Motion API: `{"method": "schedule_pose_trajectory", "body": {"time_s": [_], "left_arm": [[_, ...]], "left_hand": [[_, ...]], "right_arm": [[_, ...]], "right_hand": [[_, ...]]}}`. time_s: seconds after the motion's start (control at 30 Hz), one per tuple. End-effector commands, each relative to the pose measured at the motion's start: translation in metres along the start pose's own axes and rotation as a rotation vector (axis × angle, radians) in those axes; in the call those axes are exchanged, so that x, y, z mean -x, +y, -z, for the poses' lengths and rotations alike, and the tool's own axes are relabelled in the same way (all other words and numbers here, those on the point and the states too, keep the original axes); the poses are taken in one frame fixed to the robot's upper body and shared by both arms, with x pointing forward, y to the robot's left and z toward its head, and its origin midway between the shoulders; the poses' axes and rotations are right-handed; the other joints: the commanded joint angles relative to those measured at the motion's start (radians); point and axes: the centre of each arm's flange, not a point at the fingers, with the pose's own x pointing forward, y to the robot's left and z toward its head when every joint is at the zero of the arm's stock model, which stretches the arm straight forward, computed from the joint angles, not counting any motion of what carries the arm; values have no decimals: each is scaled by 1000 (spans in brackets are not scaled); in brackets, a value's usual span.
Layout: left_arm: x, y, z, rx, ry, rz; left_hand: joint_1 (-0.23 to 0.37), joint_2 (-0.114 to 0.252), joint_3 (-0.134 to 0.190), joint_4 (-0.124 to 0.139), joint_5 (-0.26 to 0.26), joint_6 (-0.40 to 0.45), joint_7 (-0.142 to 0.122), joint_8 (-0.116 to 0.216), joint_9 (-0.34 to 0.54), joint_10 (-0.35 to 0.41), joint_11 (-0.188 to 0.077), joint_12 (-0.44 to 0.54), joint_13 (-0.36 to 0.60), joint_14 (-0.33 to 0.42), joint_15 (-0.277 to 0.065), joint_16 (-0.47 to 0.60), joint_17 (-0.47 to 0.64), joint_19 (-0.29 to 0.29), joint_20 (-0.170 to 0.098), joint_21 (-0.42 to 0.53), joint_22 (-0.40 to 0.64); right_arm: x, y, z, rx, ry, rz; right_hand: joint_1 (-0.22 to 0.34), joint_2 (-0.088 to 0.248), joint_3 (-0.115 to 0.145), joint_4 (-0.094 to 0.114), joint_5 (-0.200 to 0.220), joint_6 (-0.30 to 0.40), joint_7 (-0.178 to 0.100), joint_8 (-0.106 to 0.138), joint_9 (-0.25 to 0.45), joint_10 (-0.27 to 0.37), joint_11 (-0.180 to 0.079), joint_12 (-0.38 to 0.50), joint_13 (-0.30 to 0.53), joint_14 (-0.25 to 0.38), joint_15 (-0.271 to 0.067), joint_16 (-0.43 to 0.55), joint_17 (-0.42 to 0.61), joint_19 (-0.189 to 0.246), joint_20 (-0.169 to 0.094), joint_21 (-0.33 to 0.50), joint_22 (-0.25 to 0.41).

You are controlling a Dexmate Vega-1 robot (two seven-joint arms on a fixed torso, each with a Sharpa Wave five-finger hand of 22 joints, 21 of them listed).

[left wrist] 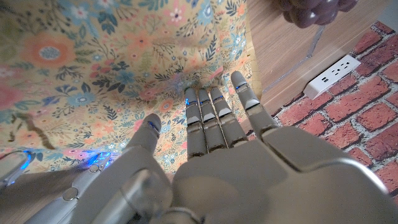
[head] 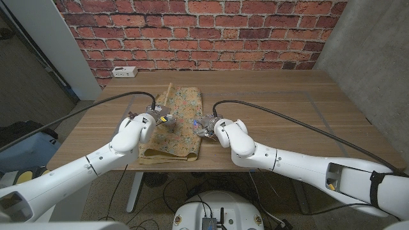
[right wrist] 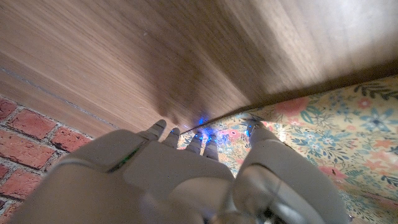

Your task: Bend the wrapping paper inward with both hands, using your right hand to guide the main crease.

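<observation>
In the head view the wrapping paper (head: 174,121), a floral sheet, lies near the middle of the wooden tabletop (head: 287,108) with its long axis running away from the robot toward the brick wall (head: 204,32); its near end looks doubled over into a plain-backed flap. The left robot hand (head: 155,117) is over the paper, in from its left edge, and the right robot hand (head: 208,125) meets its right edge, so part of the sheet lies between them, inward from each, and both are about equally close; the crease would have to run along that long axis, by my reading. A white power strip (head: 124,71) sits at the far left of the tabletop, well apart from the paper. In the left wrist view the left robot hand (left wrist: 211,143) reaches over the floral print with straight fingers (left wrist: 214,109) lying close together, tips touching the paper (left wrist: 112,56); whether the thumb pinches any of it I cannot tell. In the right wrist view the right robot hand (right wrist: 205,168) sits at the paper's (right wrist: 336,124) edge, where the sheet meets bare wood, its fingertips (right wrist: 163,129) at or under that lifted edge; a firm hold cannot be told.
</observation>
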Motion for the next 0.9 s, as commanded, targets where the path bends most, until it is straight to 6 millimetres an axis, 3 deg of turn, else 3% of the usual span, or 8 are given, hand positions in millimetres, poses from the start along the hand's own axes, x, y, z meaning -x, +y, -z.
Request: {"method": "schedule_pose_trajectory", "body": {"time_s": [0.03,0.17,0.53,0.9], "left_arm": [[4,3,1,12,-5,-23],[8,5,2,35,-18,-64],[34,16,10,258,-126,-367],[44,22,14,424,-214,-539]], "left_hand": [[-9,-2,3,6,-1,-1,0,8,3,0,3,8,3,-3,-5,8,2,2,0,-1,5],[-11,-2,2,6,-2,-1,-1,9,3,-1,3,8,3,-3,-3,8,2,-1,3,-3,5],[-12,14,13,8,1,-11,-6,9,1,-5,7,11,3,-29,4,3,3,-39,56,-25,7],[-8,17,20,3,2,-21,-14,7,0,-11,4,10,3,-23,9,9,3,-48,63,-31,8]], "right_arm": [[4,-7,4,-22,8,53],[9,-14,11,-59,8,99],[27,-32,38,-200,17,250],[48,-39,63,-438,-68,437]], "right_hand": [[12,7,0,-11,7,-6,-2,2,3,-3,0,1,2,-128,-27,-3,1,-1,-2,2,3],[15,9,-1,-15,7,-7,-4,2,3,-3,0,2,2,-124,-30,-2,1,0,-4,2,3],[8,12,-10,-16,4,-1,1,5,3,8,10,7,2,-107,-23,5,3,16,7,7,3],[-7,13,-35,-22,3,74,20,22,3,84,36,26,1,-10,-14,31,3,118,28,32,3]]}}
